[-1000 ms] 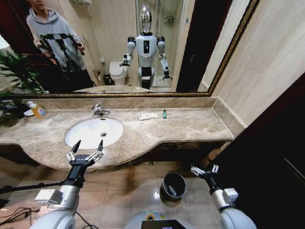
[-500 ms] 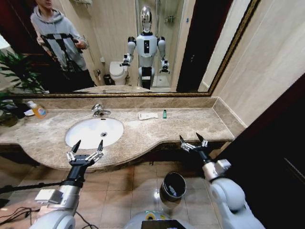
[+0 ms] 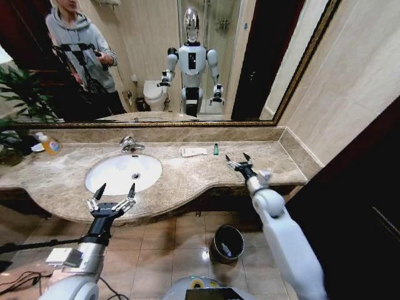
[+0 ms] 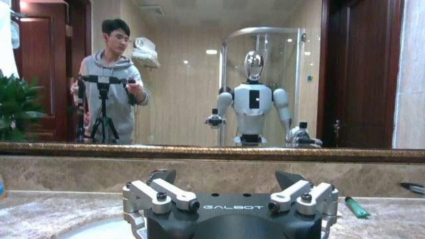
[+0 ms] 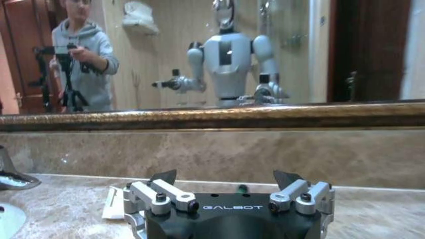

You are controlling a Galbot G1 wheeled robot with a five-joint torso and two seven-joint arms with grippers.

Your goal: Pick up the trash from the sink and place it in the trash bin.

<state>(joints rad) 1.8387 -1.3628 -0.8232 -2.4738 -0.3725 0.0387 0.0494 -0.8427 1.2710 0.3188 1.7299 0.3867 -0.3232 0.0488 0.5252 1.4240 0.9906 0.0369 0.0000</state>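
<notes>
Trash lies on the marble countertop (image 3: 206,175) at two o'clock from the sink (image 3: 123,173): a flat white packet (image 3: 194,151) and, just beside it, a tiny green piece (image 3: 215,149). Right gripper (image 3: 239,160), jaws spread, hovers near them at their four o'clock. Left gripper (image 3: 114,195), jaws spread, hangs at the sink's six o'clock. Black trash bin (image 3: 227,244) stands on the floor below.

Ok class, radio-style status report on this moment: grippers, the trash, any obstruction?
Right gripper open, over countertop near green piece and white packet. Left gripper open, at sink front edge. Trash bin on floor. Nothing in the way.
</notes>
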